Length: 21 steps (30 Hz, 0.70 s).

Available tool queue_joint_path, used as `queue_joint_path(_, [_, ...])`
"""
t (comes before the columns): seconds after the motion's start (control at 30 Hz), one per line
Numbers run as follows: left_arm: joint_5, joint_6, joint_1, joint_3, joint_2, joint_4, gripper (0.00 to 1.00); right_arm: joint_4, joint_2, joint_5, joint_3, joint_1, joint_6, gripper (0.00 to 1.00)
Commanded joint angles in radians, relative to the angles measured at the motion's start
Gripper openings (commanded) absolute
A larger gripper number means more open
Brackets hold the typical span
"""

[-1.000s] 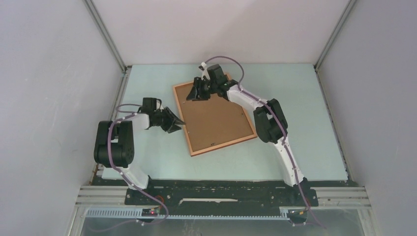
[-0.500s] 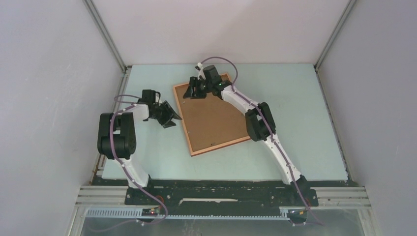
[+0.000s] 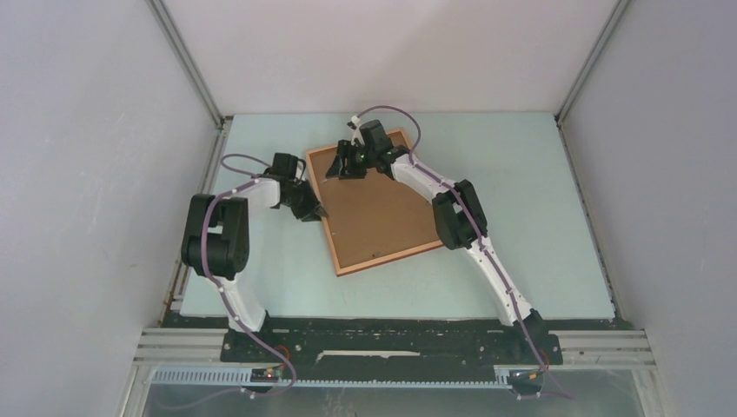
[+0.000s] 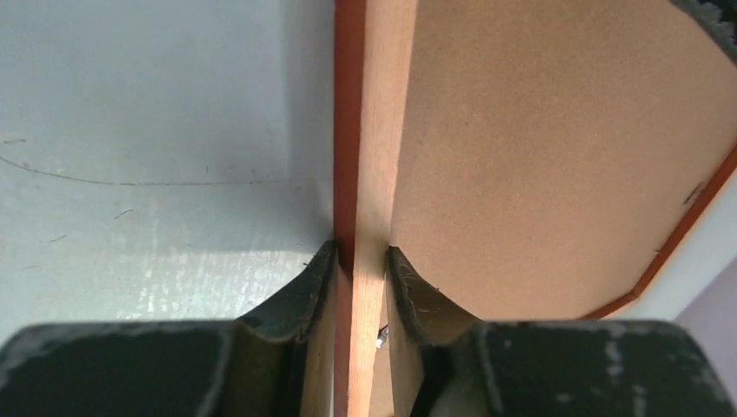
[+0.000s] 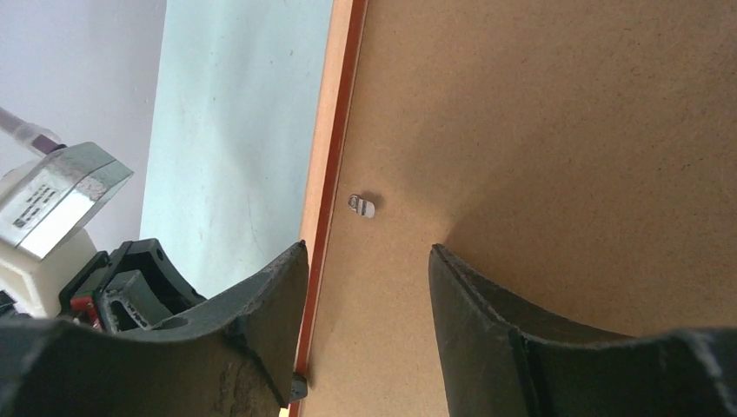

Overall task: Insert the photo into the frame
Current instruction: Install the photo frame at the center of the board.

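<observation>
Clamping onto the left rail of the frame [image 4: 352, 130], the left gripper [image 4: 361, 256] is pressing one finger against each side of the wood. The frame is lying back-up around the middle of the pale table [image 3: 521, 200], with its brown backing board [image 3: 382, 213] showing. Further right, the right gripper [image 5: 368, 252] is hanging spread apart over the board's far left corner, beside a small metal tab [image 5: 364, 205]

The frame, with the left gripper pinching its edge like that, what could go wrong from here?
1. The left gripper pinches only one thin rail of the frame; lifting there may let it twist or slip out.
2. The right gripper, open, hangs close over the backing board beside a small metal clip; closing or pushing could snag that clip.
</observation>
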<state>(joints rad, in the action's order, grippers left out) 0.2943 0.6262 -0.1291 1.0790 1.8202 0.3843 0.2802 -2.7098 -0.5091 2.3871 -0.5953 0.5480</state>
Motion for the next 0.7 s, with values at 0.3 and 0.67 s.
queue_joint_path(0.3, [-0.157,-0.214,-0.076,0.029,-0.028,0.164,0.00,-0.052,0.052,-0.033,-0.009,-0.014,0.005,0.62])
queue_joint_path(0.67, [-0.061,-0.249,-0.079,-0.021,-0.046,0.133,0.00,-0.124,0.003,-0.078,-0.005,-0.019,0.085,0.57])
